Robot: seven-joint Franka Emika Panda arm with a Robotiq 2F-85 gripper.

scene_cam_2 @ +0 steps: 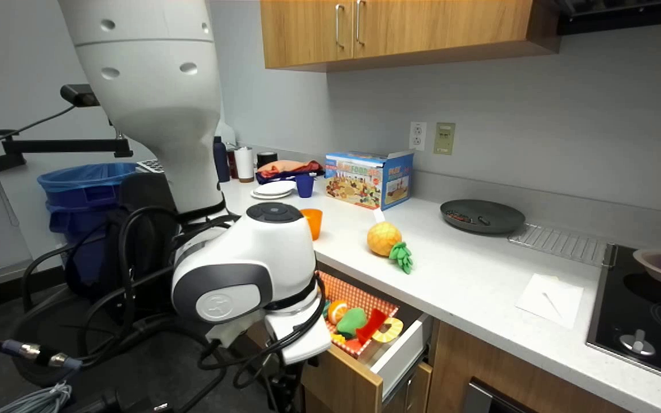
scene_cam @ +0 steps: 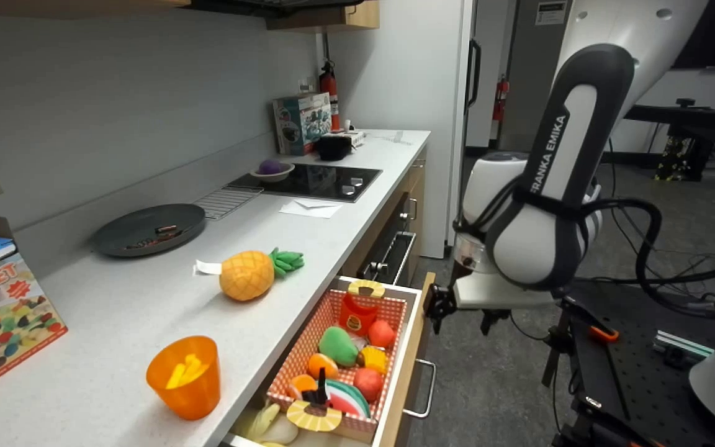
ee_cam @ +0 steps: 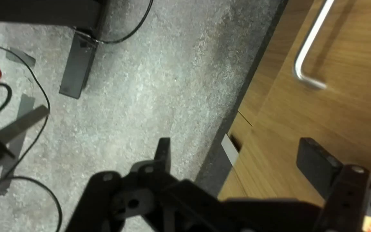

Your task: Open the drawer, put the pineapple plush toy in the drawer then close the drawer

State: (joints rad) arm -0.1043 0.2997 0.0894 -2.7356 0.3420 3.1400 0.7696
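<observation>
The hand (ee_cam: 236, 153) was spread wide, holding nothing, just beside the front of the open drawer (scene_cam_2: 342, 376) (touching or not, I couldn't tell), so a careless move risked knocking it inward. The pineapple plush toy (scene_cam: 247, 276) lay on the table (scene_cam: 103, 298), its round body liable to roll under an off-centre pinch. A basket (scene_cam: 331, 310) of play food (scene_cam: 337, 346) filled much of the drawer; perched on top, the toy might have jammed at closing.

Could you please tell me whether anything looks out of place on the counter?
Yes: a pale, shallow bowl holding a round purple object sits on the glossy black cooktop, which seems an odd place for tableware. Small reddish-dark pieces, too small to identify, also lie scattered in the round dark-grey dish.
</observation>
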